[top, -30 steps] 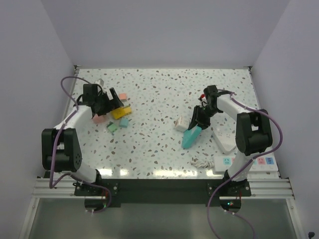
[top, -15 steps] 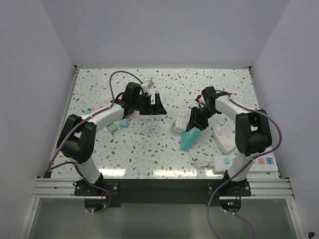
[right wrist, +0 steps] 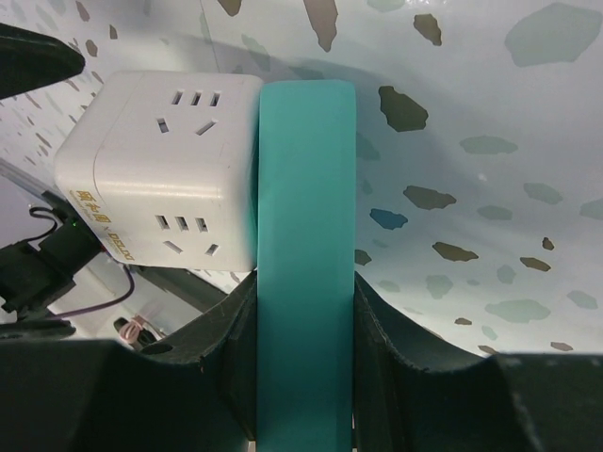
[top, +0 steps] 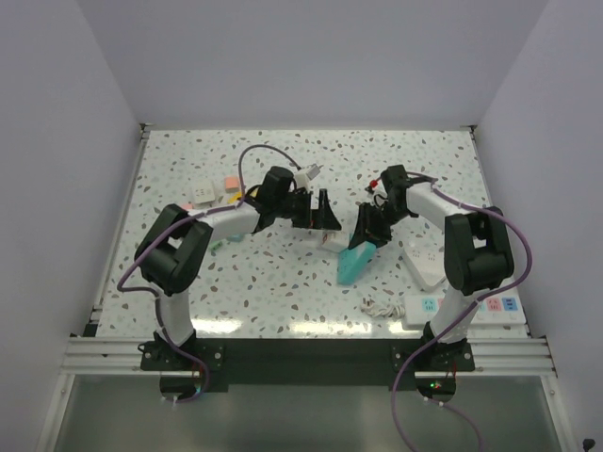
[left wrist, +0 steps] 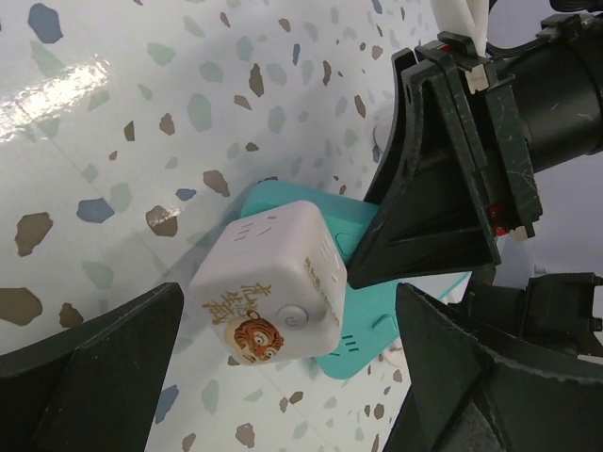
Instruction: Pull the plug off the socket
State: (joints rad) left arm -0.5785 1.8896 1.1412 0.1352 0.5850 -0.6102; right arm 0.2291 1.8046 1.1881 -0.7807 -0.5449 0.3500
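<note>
A white cube plug [left wrist: 268,287] with a tiger sticker sits plugged into a teal socket strip [left wrist: 363,341]. My left gripper [left wrist: 287,303] is open, its fingers [left wrist: 89,372] on either side of the cube without touching it. My right gripper [right wrist: 306,320] is shut on the teal socket strip [right wrist: 306,235], with the cube [right wrist: 160,169] on the strip's left face. In the top view the left gripper [top: 323,213] and right gripper [top: 369,226] meet near mid-table over the strip [top: 354,266]; the cube [top: 332,239] is mostly visible.
White power strips [top: 424,259] [top: 464,307] lie at the right by the right arm's base. A white cable [top: 377,306] lies near the front. Coloured blocks [top: 215,190] lie at the left behind the left arm. Walls enclose the table on three sides.
My left arm has swung right from the coloured blocks to the white cube, gripper open. My right gripper, holding the teal strip, has shifted slightly left.
</note>
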